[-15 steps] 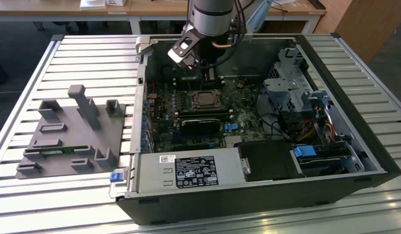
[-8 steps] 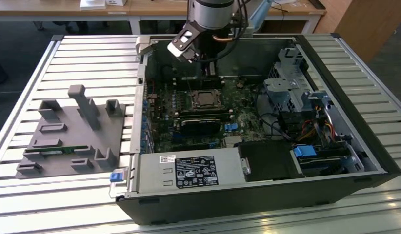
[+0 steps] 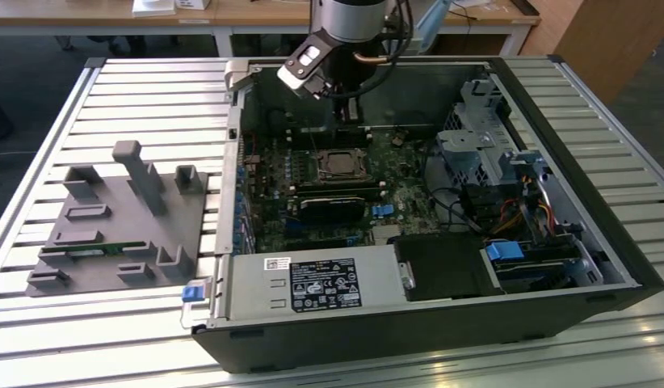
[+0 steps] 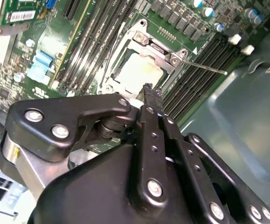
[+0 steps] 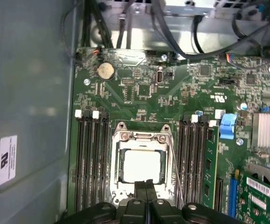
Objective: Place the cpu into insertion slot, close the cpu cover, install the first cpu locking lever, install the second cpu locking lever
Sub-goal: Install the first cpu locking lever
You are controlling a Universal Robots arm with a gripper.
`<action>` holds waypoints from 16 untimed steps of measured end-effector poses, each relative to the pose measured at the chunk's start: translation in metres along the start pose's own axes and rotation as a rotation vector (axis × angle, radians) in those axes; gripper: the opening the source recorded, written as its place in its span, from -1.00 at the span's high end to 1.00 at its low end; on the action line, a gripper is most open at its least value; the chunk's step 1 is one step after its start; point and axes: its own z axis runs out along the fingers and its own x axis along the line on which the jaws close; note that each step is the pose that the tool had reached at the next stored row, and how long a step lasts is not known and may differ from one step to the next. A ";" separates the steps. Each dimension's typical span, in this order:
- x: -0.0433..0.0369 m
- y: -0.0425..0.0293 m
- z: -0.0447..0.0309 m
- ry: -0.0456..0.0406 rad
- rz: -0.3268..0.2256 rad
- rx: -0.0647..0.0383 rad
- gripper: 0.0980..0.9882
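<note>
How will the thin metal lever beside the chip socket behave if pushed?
The lever is a thin wire rod, so it will probably flex and spring back. Its smooth metal may let the tool slip off. It seems hinged at the socket, so it should swing.

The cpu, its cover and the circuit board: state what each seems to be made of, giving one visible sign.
The cpu looks metal-topped: pale silver-grey, matte, softly reflecting light. The cover is probably stamped steel: a bright silvery frame with glinting edges. The circuit board seems fibreglass laminate under a glossy green coating with fine traces.
</note>
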 end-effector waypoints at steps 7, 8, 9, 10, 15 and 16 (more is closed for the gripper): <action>0.0000 0.0000 0.0001 0.0004 -0.128 0.002 0.98; -0.0001 0.0000 0.0001 0.0004 -0.146 0.003 0.98; 0.0000 0.0000 0.0001 0.0005 -0.164 0.003 0.98; 0.0000 0.0000 0.0001 0.0006 -0.182 0.003 0.98; 0.0000 0.0000 0.0002 0.0010 -0.258 0.005 0.98; 0.0000 0.0000 0.0002 0.0011 -0.268 0.005 0.98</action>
